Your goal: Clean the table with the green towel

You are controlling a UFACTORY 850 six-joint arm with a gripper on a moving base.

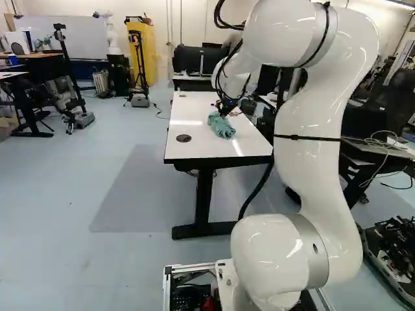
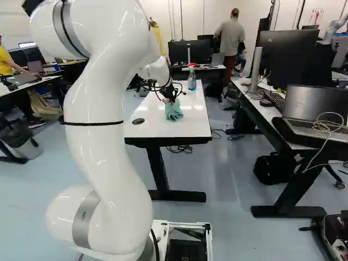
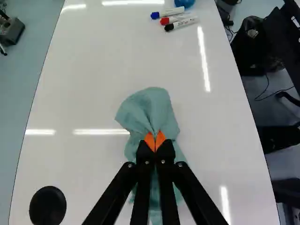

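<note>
And here's the green towel (image 3: pixel 147 110), a soft, muted teal, bunched and creased on the white table (image 3: pixel 89 84), its folds gathering where the gripper (image 2: pixel 171 100) meets it. The jaws are nearly together, pinching a fold of cloth between the orange pads (image 3: pixel 149 141) — a narrow hold, with the towel fanning out ahead of the fingertips and more of it trailing beneath the black fingers. Its far edge is rounded, the outline all uneven!

Now the surface: glossy, bright, streaked with reflected light on both sides of the towel. Off to one side and nearer the arm sits a round black disc (image 3: pixel 48 206). Well ahead of the cloth, three markers (image 3: pixel 178 18) lie close together, capped blue, red and black, and near them, in the right base view, stands a spray bottle (image 2: pixel 192 79) with blue liquid inside.

Out to the room — at the right of that same view, a desk carries an open laptop (image 2: pixel 314 111) and a large dark monitor (image 2: pixel 288 57). Over at the left of the left base view there's a whiteboard (image 1: pixel 65 35), with another robot (image 1: pixel 111 32), white, beside it, and a tall yellow panel (image 1: pixel 148 52) just along from that.
</note>
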